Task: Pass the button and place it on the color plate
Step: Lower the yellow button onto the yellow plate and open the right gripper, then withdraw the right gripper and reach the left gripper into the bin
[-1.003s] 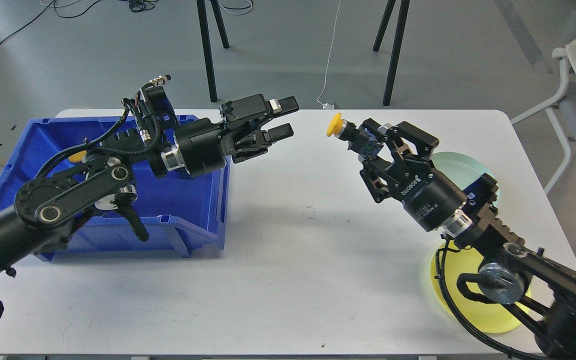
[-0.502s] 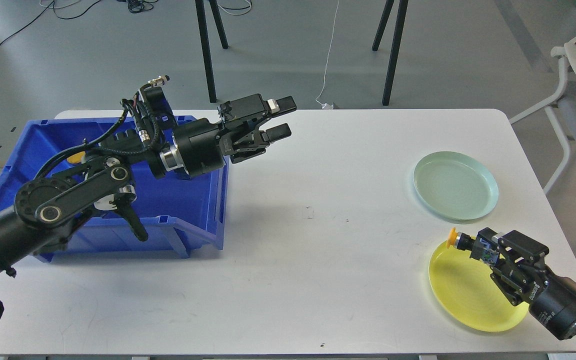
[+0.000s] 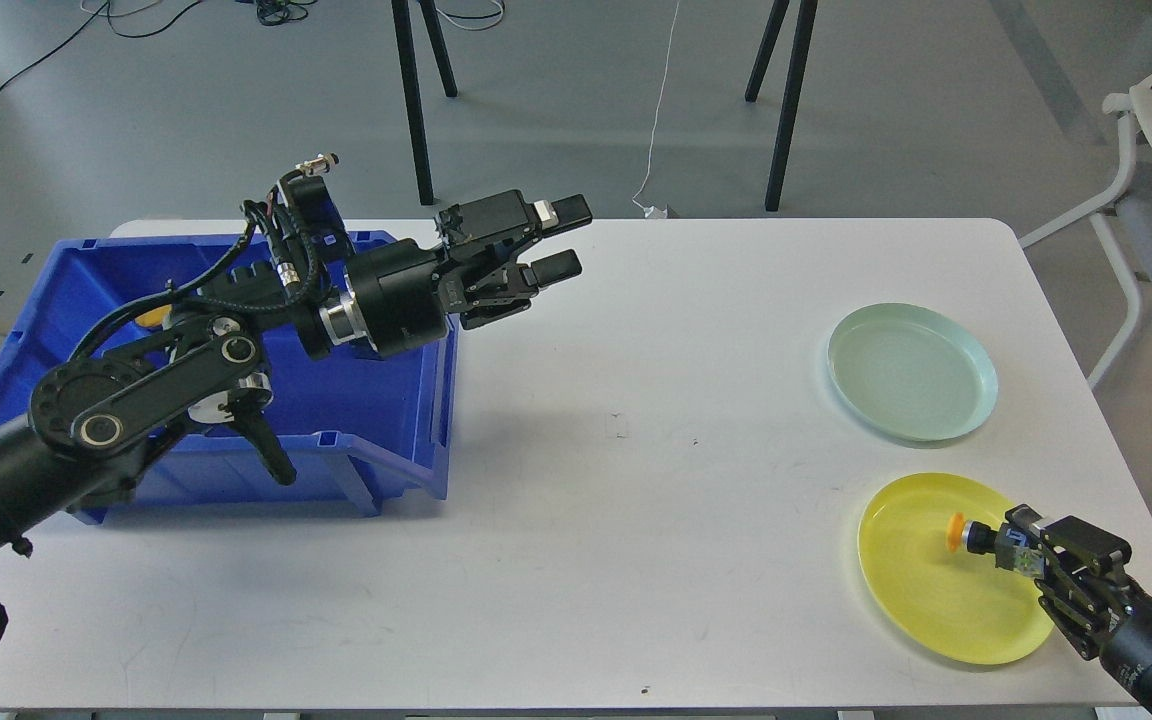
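Note:
A button with a yellow cap (image 3: 955, 530) and dark body is held sideways in my right gripper (image 3: 1018, 548), low over the yellow plate (image 3: 926, 600) at the table's front right. The cap points left; I cannot tell whether it touches the plate. My right gripper is shut on the button's body. My left gripper (image 3: 558, 240) is open and empty, held above the table just right of the blue bin (image 3: 376, 470). A pale green plate (image 3: 911, 372) lies behind the yellow one.
Another yellow-capped button (image 3: 152, 316) lies in the blue bin, partly hidden by my left arm. Black stand legs (image 3: 414, 100) stand beyond the table's far edge, and a grey chair with a white frame beyond its right edge.
My right gripper carried the button from mid-table height down and back to the front right, and now holds it over the yellow plate. My left arm stayed almost still.

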